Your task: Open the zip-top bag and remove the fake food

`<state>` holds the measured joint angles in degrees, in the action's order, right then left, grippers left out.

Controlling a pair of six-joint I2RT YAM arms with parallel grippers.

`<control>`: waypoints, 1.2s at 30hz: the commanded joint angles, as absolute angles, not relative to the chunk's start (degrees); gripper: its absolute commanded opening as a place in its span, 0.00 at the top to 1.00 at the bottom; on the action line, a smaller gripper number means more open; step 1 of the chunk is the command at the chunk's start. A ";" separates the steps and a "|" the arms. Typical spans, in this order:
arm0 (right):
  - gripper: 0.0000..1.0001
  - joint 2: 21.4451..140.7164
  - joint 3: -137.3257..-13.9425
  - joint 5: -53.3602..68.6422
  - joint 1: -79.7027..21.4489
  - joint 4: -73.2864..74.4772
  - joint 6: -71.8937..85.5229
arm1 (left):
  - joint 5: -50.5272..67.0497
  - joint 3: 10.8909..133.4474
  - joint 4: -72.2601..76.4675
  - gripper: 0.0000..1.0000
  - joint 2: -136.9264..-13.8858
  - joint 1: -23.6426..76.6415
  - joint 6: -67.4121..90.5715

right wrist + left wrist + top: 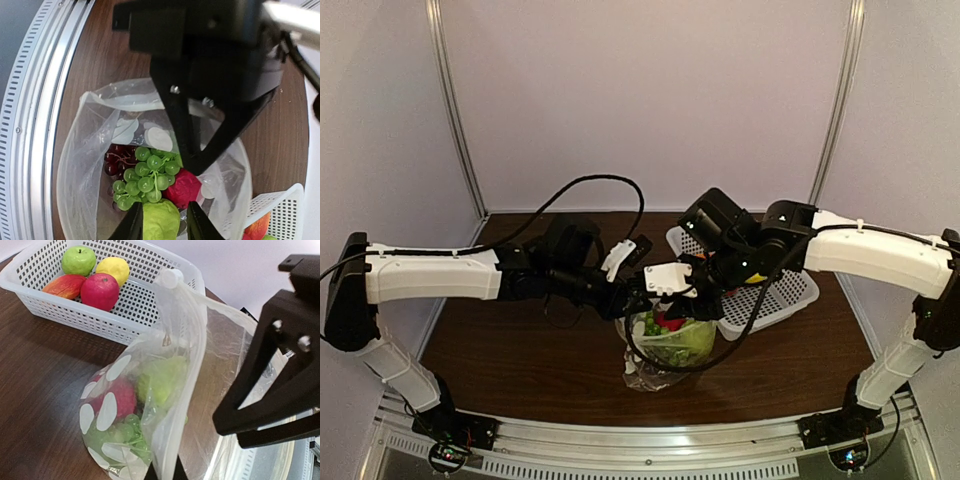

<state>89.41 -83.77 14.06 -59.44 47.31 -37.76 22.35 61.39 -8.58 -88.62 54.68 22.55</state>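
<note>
The zip-top bag (650,375) (85,150), clear with white dots, stands open on the table. My left gripper (162,472) is shut on its rim (180,340) and holds the mouth up. Inside lie fake food pieces: green grapes (147,177), dark purple grapes (112,160), a red fruit (185,187) and, on top, a lumpy green fruit (160,222). My right gripper (162,215) (670,300) reaches into the mouth from above. Its fingers sit parted above that green fruit.
A white perforated basket (790,290) (125,327) stands right behind the bag. It holds a green apple (78,260), a yellow lemon (114,269), a red apple (100,291) and a red-orange piece (65,286). A black cable (600,180) loops above the left arm.
</note>
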 commanded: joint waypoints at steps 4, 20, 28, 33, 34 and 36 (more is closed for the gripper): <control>0.75 91.00 -79.09 10.36 -59.50 45.56 -39.86 | 22.68 60.37 -6.36 1.00 -88.42 53.94 23.19; 0.45 100.04 -73.98 4.46 -59.55 37.39 -38.24 | 22.58 59.24 -4.84 1.00 -90.00 53.16 24.35; 0.53 102.57 -72.87 3.62 -59.44 35.30 -37.32 | 22.85 59.37 -4.90 1.00 -90.53 53.01 24.17; 0.81 99.77 -74.18 4.18 -59.29 35.67 -36.87 | 22.59 59.52 -5.77 1.00 -90.19 53.00 23.91; 0.83 99.01 -74.63 3.95 -59.32 36.23 -36.83 | 22.52 59.50 -5.87 1.00 -89.99 52.89 23.86; 0.86 97.27 -75.96 3.64 -59.33 37.57 -36.74 | 22.42 59.50 -5.97 1.00 -89.83 52.81 23.82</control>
